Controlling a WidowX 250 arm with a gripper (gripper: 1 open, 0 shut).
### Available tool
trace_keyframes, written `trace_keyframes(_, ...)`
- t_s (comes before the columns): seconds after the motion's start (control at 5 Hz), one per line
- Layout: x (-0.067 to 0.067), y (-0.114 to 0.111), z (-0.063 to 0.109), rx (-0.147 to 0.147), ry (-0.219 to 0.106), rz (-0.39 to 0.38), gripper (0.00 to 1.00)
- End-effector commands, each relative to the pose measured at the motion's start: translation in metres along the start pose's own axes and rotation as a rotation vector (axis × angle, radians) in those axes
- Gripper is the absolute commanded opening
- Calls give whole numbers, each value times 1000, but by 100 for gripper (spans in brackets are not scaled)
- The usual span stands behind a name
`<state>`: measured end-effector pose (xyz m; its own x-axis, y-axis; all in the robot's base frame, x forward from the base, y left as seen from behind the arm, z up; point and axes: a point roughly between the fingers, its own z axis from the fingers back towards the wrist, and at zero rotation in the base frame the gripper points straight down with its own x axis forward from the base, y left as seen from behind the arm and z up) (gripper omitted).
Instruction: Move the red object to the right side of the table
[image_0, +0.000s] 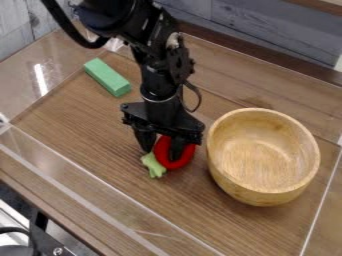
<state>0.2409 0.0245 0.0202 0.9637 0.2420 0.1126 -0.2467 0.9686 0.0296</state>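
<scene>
Just left of the wooden bowl, the downward-pointing gripper straddles the red toy fruit on the desk, fingers parted, grip unclear.

Black gripper pointing down, fingers straddling the red object on the table, wooden bowl at three o'clock, green block at eleven o'clock.

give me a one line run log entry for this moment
gripper: pointing down, jaws astride red object | red object: on table, left of wooden bowl | green block: far left, untouched
</scene>
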Motion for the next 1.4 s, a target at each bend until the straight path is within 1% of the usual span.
trace_keyframes(0.0, -3, -2, -1, 25, 18, -18, 0)
trace_keyframes(0.2, 8, -14, 21, 32, -20, -56, 0)
trace_keyframes(0.4, 20, -14, 45, 41, -59, -33, 0)
trace_keyframes(0.6, 36, -19, 71, 41, -107, -9, 0)
trace_keyframes(0.8, 60, -38, 85, 18, -145, -26, 0)
trace_keyframes(1.0, 82, -59, 82, 12, -172, -40, 0)
trace_keyframes(1.2, 99, -69, 68, 21, -185, -17, 0)
